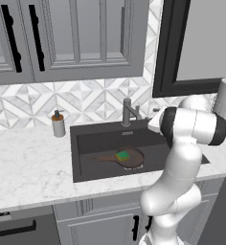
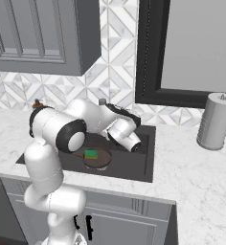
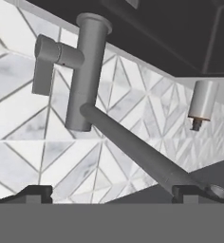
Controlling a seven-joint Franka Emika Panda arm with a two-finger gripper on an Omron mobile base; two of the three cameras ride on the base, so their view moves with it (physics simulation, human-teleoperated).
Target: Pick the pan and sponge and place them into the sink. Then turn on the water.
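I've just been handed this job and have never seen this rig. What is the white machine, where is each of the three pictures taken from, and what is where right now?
The white machine is a robot arm on a base that can drive, standing at a kitchen counter. Two pictures come from cameras on the base, behind the arm to its left and right. The third comes from a camera on the hand, looking along the gripper.

The pan lies in the sink, with the sponge on top of it. A soap bottle stands left of the sink, and a grey canister to its right.

The gripper is open and holds nothing. It points at the faucet, close in front.
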